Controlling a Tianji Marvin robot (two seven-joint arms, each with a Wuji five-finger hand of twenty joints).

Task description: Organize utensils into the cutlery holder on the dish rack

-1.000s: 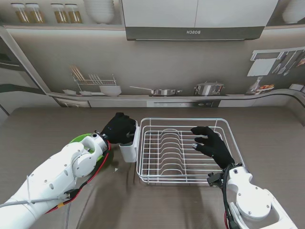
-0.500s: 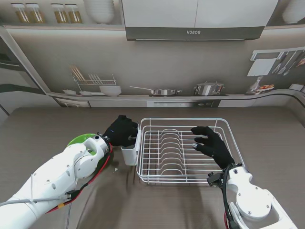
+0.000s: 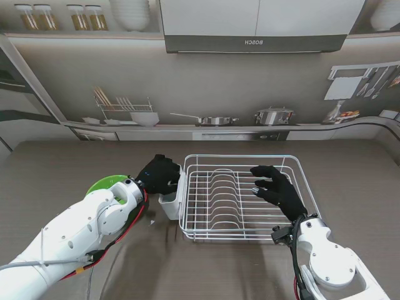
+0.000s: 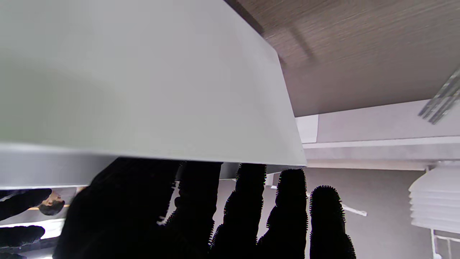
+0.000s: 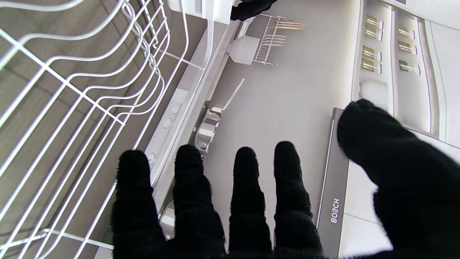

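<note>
The white wire dish rack [image 3: 247,199] [image 5: 90,72] sits mid-table. A white cutlery holder [image 3: 169,205] [image 4: 143,90] hangs on its left side. My left hand [image 3: 161,175] [image 4: 215,216], in a black glove, rests over the holder's top and hides its opening. In the left wrist view its fingers [image 4: 291,201] lie straight and apart beside the holder's wall, and I see no utensil in them. My right hand [image 3: 278,187] [image 5: 251,201] hovers open above the right half of the rack with its fingers spread. A fork's metal tines show at the right edge of the left wrist view.
A green plate [image 3: 103,184] lies left of the holder, mostly covered by my left forearm. A small pale speck [image 3: 150,220] sits on the table nearer to me than the holder. The back wall carries a kitchen backdrop.
My left hand has come down and slightly nearer to me onto the cutlery holder, covering more of its top. The right hand has stayed still.
</note>
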